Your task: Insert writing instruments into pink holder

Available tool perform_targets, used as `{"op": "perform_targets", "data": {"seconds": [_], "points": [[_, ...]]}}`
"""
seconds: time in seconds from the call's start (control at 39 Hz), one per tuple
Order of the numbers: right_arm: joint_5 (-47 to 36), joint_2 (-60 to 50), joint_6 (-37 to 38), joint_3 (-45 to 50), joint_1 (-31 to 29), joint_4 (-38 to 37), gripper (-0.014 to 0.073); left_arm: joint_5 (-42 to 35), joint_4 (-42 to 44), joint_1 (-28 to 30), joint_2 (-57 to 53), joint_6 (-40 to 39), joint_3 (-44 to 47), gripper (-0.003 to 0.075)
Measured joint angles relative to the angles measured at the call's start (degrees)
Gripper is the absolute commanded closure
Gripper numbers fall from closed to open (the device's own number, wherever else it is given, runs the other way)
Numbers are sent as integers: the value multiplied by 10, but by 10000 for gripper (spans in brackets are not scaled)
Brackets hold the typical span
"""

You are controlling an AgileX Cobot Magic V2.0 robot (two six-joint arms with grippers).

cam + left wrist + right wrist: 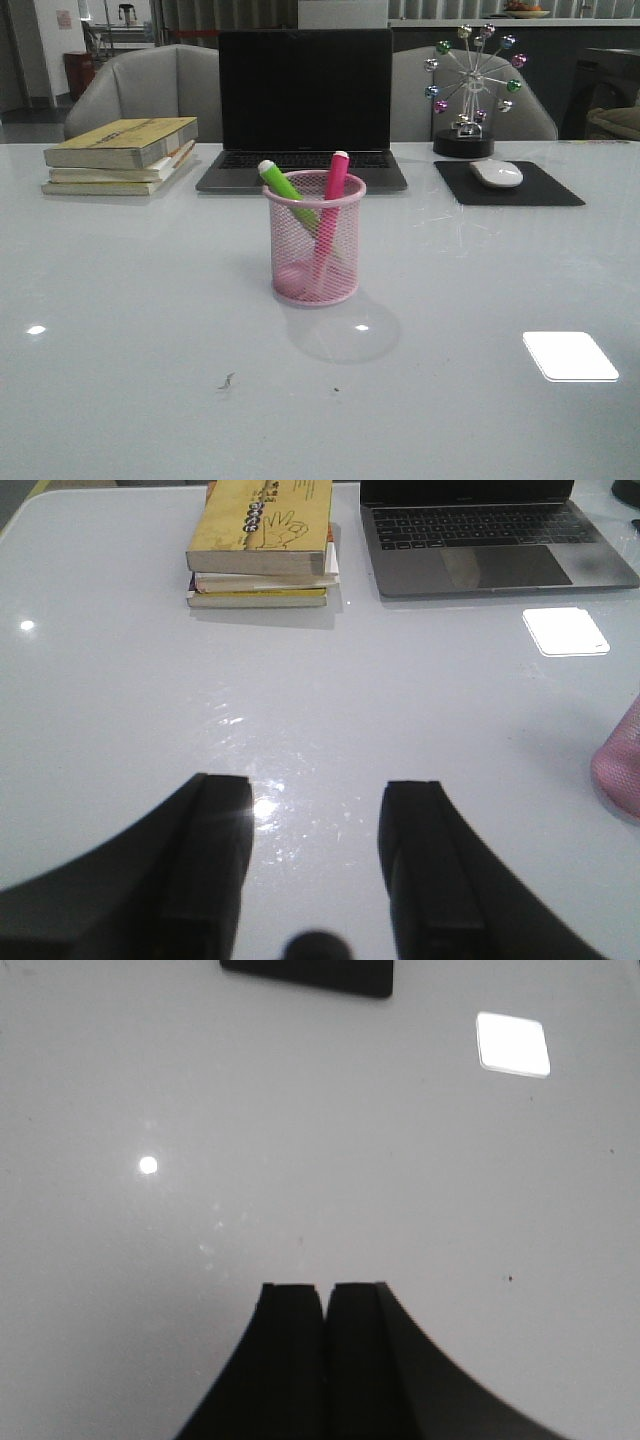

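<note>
A: Where's the holder?
B: Pink mesh pen cup (314,240) stands upright mid-table (120,300), in front of the laptop (304,110). Both markers are inside it.
A: How do they sit?
B: Green highlighter (285,186) leans toward the robot's left, cap above the rim. Pink highlighter (333,200) leans slightly the other way, cap also sticking out. They look crossed low in the cup, hard to tell through the mesh.
A: Left gripper?
B: Left gripper (314,850) has its fingers about half open, nothing between them, over bare table. A pink edge of the cup shows at the side of its view.
A: Right?
B: Right gripper (326,1345) has fingers pressed together, holding nothing, over bare table with a corner of the mouse pad (310,975) beyond.
A: Other stuff?
B: Stack of books (122,155) back left, white mouse (496,173) on its black pad back right, ferris-wheel desk ornament (470,90) behind that.
</note>
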Motion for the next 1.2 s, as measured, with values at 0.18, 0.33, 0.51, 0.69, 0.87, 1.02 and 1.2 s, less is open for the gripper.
{"op": "perform_targets", "data": {"seconds": [0.18, 0.33, 0.51, 0.69, 0.87, 1.02, 1.2], "points": [[6, -92, 22, 0, 19, 1, 572, 0, 0, 0, 0, 0, 0, 357], [16, -188, 26, 0, 22, 17, 572, 0, 0, 0, 0, 0, 0, 357], [51, -249, 26, 0, 22, 20, 572, 0, 0, 0, 0, 0, 0, 357], [73, -275, 26, 9, 22, 37, 572, 0, 0, 0, 0, 0, 0, 357], [13, -302, -11, 61, 22, 84, 572, 0, 0, 0, 0, 0, 0, 357], [-75, -347, -32, 138, 22, 95, 572, 0, 0, 0, 0, 0, 0, 357], [-127, -417, -34, 210, 22, 95, 572, 0, 0, 0, 0, 0, 0, 357]]}}
